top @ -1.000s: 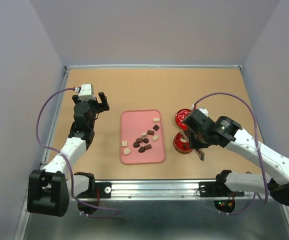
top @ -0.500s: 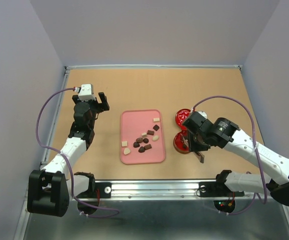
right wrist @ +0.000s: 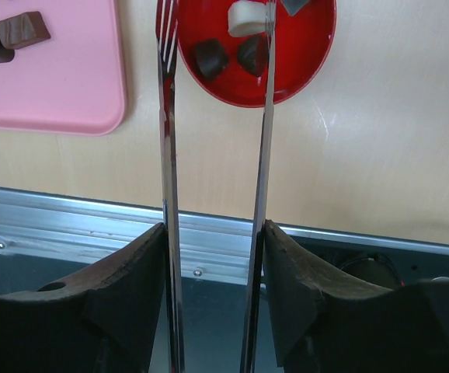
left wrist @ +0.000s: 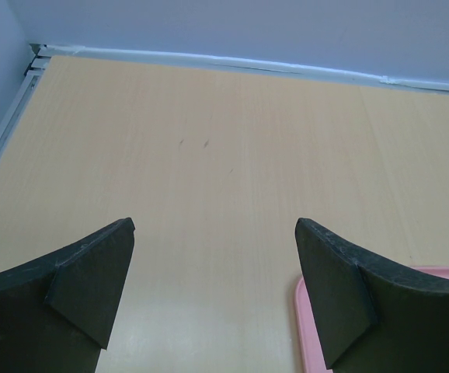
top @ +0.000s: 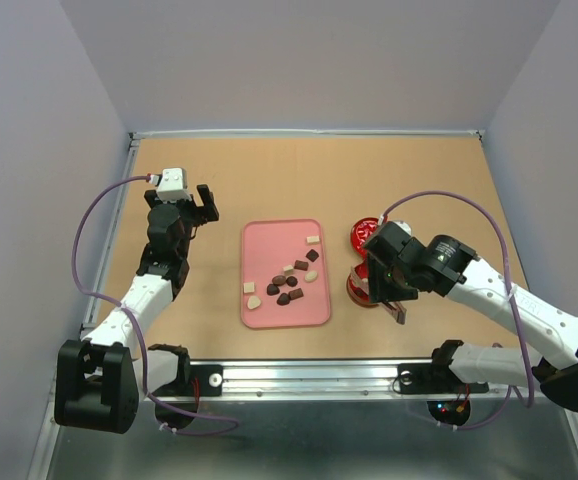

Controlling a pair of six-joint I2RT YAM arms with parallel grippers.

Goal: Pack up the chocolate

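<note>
Several chocolates (top: pixel 287 283), dark brown and cream, lie on the pink tray (top: pixel 259 318). The open red tin (top: pixel 359 292) stands right of the tray. In the right wrist view the tin (right wrist: pixel 306 54) holds a cream candy (right wrist: pixel 244 17) and three dark ones (right wrist: pixel 209 58). My right gripper (top: pixel 393 298) (right wrist: pixel 214 225) holds metal tongs (right wrist: pixel 166 155), whose arms stand apart with their tips over the tin. My left gripper (top: pixel 206 203) (left wrist: pixel 215 225) is open and empty, left of the tray.
The red lid (top: pixel 362 235) lies just behind the tin. The tray's corner shows in the left wrist view (left wrist: pixel 306 311) and the right wrist view (right wrist: pixel 53 85). A metal rail (right wrist: pixel 69 225) runs along the table's near edge.
My right arm has shifted a little left and down over the tin with the tongs. The left arm has not moved.
</note>
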